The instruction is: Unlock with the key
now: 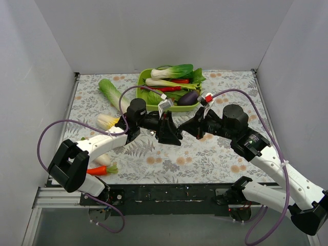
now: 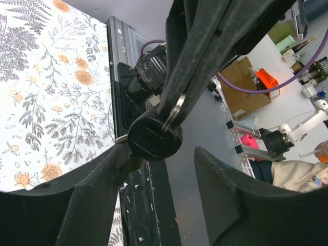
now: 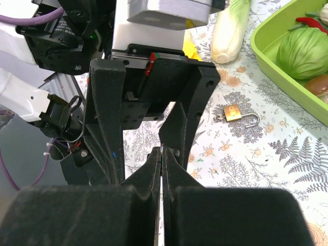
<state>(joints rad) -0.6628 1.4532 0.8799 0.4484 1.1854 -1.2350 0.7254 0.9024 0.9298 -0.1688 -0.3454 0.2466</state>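
While my right jaws pinch the key [image 2: 154, 137] by its blade above the desk [image 1: 205, 159], my left jaws stand open either side of its black head. Handover, I judge: next the left must close squarely on the head before the right lets go.

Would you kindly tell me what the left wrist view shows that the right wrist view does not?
Only the left wrist view shows the key, its black head poking out of the shut right pincer and sitting between the open left pincer's fingers. Only the right wrist view shows the brass padlock lying on the tablecloth and the green tray of vegetables. Both show the two pincers meeting and the floral tablecloth.
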